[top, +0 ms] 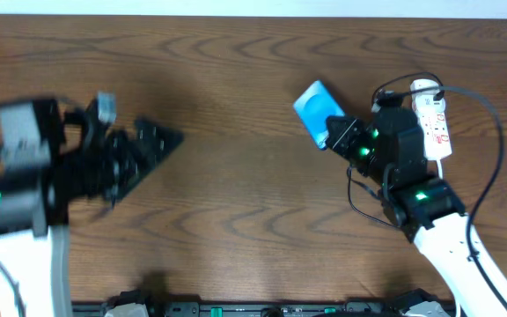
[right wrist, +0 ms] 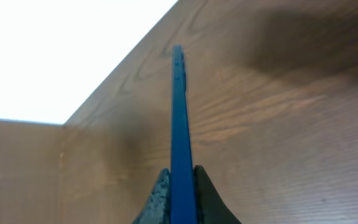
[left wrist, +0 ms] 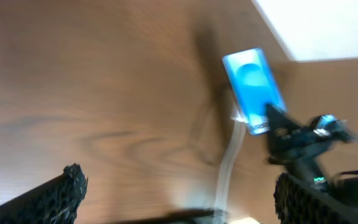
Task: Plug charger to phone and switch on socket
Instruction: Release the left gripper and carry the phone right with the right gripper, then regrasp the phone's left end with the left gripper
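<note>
My right gripper [top: 334, 132] is shut on the phone [top: 317, 110], a slim blue-screened slab held off the table beside the socket [top: 435, 119]. From the right wrist, the phone [right wrist: 179, 118] stands edge-on between the two fingers of that gripper [right wrist: 180, 186]. The socket is a white strip with red marks at the right. A thin black charger cable [top: 493, 119] arcs around it; its tip is not visible. My left gripper [top: 150, 151] is far to the left, open and empty, and blurred. The left wrist view shows the phone [left wrist: 254, 89] far ahead of the left gripper [left wrist: 179, 190].
The wooden table [top: 236, 79] spans the whole overhead view. A blurred white streak [left wrist: 229, 162] and a dark line cross the left wrist view near its lower edge. The right arm's white link [top: 465, 255] runs to the lower right corner.
</note>
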